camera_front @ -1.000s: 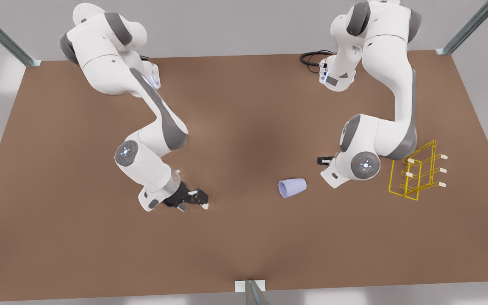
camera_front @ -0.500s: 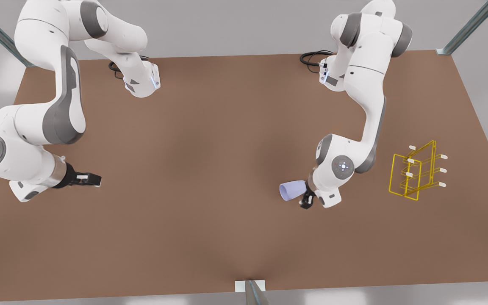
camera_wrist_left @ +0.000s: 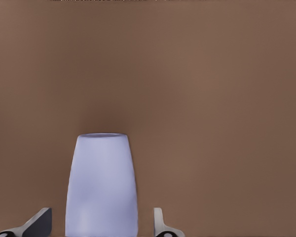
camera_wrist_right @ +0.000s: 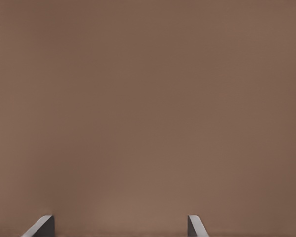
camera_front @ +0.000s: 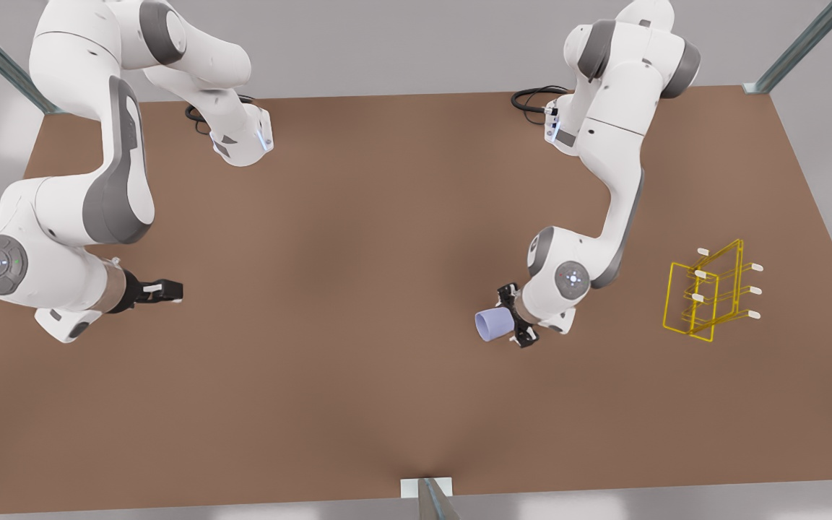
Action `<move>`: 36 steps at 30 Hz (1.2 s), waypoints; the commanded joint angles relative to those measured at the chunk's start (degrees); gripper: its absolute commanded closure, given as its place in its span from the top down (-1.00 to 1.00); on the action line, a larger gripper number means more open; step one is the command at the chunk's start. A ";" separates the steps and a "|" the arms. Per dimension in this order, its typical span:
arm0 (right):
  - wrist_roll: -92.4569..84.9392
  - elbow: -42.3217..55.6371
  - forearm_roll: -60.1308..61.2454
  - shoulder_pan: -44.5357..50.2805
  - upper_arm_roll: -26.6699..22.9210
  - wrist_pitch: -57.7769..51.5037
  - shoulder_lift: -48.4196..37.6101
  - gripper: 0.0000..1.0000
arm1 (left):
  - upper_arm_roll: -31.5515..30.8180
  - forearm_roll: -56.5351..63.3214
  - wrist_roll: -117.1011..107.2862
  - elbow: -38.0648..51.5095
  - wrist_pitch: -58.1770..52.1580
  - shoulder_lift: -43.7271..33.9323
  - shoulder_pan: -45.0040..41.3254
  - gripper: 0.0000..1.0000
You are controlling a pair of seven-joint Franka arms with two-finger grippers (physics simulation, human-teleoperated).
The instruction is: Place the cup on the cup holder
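Observation:
The pale lavender-blue cup (camera_front: 492, 324) lies on its side on the brown table, its mouth toward the front view's left. My left gripper (camera_front: 514, 318) is at the cup's wide mouth end, open, one finger on each side. In the left wrist view the cup (camera_wrist_left: 101, 187) sits between the fingertips (camera_wrist_left: 39, 223) with a small gap on both sides. The yellow wire cup holder (camera_front: 705, 295) stands upright near the front view's right edge, white-tipped pegs pointing right. My right gripper (camera_front: 163, 291) waits low over bare table at the front view's left, open (camera_wrist_right: 121, 227).
Both arm bases stand at the table's far edge, with a black cable (camera_front: 531, 97) beside the one on the front view's right. Metal posts (camera_front: 799, 47) rise at the far corners, and a bracket (camera_front: 427, 488) sits at the near edge.
The left gripper turned and slid onto the cup's mouth end, so its fingers now straddle it. The right arm shifted slightly toward the front view's right. The cup has not moved.

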 commanded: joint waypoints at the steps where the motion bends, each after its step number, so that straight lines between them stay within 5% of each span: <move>1: -6.51 0.03 -0.38 0.40 0.01 -0.37 -0.08 1.00 | -0.01 2.00 -14.26 0.00 0.99 -0.10 -0.03 1.00; 16: -5.55 -0.06 -0.38 0.58 0.01 0.24 0.54 1.00 | -0.01 1.47 -14.44 0.09 3.45 4.56 -1.79 1.00; 22: -0.89 -7.62 -2.49 -0.13 -0.61 11.85 -4.30 1.00 | -0.01 1.65 -14.44 0.09 4.15 6.50 -3.02 1.00; 26: -1.77 -5.33 -2.14 0.31 -0.26 10.18 -3.51 1.00 | -0.01 1.47 -14.79 0.09 5.47 7.37 -3.11 1.00; 28: -1.77 -5.42 -2.05 0.23 -0.26 10.18 -3.51 1.00 | -0.01 1.21 -15.14 0.44 5.21 6.85 -3.11 0.58; 32: -1.24 -5.77 -2.14 0.40 -0.26 10.09 -3.42 1.00 | -0.01 1.21 -14.70 0.17 4.33 5.00 -3.02 0.58; 36: -1.15 -5.86 -2.23 0.31 -0.26 10.00 -3.42 1.00 | 1.66 14.21 -16.98 13.70 -29.67 3.86 -3.46 0.59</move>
